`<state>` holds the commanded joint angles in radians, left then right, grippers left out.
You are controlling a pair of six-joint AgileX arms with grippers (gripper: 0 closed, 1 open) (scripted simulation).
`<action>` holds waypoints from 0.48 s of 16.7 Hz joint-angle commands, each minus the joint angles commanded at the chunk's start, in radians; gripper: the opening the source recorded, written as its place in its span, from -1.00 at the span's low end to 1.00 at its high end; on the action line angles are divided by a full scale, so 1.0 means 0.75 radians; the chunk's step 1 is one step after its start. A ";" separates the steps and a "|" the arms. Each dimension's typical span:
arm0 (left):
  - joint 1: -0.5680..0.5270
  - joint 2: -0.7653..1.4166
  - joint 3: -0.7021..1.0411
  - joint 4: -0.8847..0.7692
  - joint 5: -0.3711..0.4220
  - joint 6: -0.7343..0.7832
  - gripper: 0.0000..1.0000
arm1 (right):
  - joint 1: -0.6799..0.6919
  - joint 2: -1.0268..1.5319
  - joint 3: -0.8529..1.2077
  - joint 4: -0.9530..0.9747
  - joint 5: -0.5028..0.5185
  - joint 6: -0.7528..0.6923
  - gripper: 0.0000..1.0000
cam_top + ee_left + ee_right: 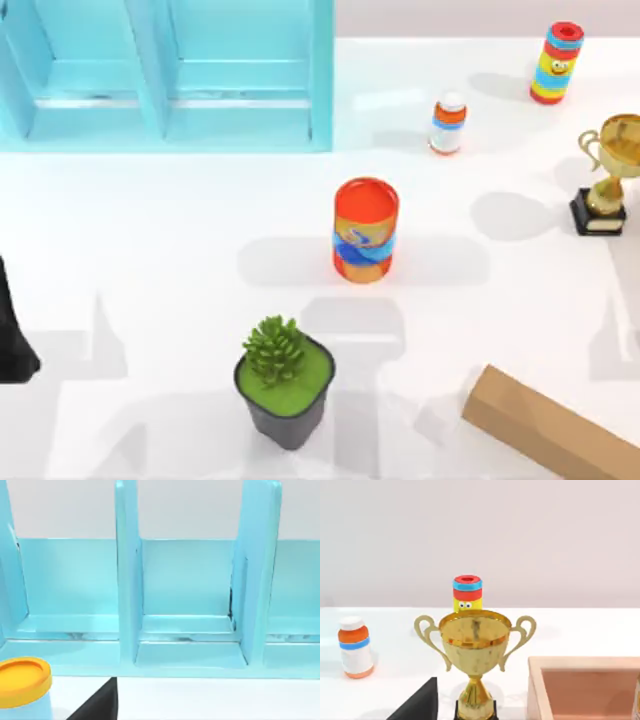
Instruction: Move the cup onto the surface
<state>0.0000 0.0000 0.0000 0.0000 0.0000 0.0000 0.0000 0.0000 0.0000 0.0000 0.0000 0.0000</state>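
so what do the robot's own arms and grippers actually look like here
Little of them is on show. The left arm is a plain black, matte shape at the top view's left edge, with no cables, markings or coloured parts visible. A black angular wedge rises at the frame edge of the left wrist view, and a similar one in the right wrist view.

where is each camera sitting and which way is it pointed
Top view: above the table, looking down on the striped can, plant pot and blue shelf; a dark piece of the left arm sits at the left edge.
Left wrist view: low, facing the blue shelf; a dark wedge at its lower edge.
Right wrist view: low, facing the gold trophy.
Shared: trophy and white bottle.
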 joint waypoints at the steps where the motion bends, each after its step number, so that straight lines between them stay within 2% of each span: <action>1: 0.000 0.000 0.000 0.000 0.000 0.000 1.00 | 0.000 0.000 0.000 0.000 0.000 0.000 1.00; 4: 0.000 0.000 0.000 0.000 0.000 0.000 1.00 | -0.020 0.042 0.043 -0.040 0.002 -0.017 1.00; 8: 0.000 0.000 0.000 0.000 0.000 0.000 1.00 | -0.119 0.295 0.295 -0.258 0.005 -0.109 1.00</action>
<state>0.0000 0.0000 0.0000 0.0000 0.0000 0.0000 -0.0896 0.2213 0.2213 -0.1938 0.0039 -0.0814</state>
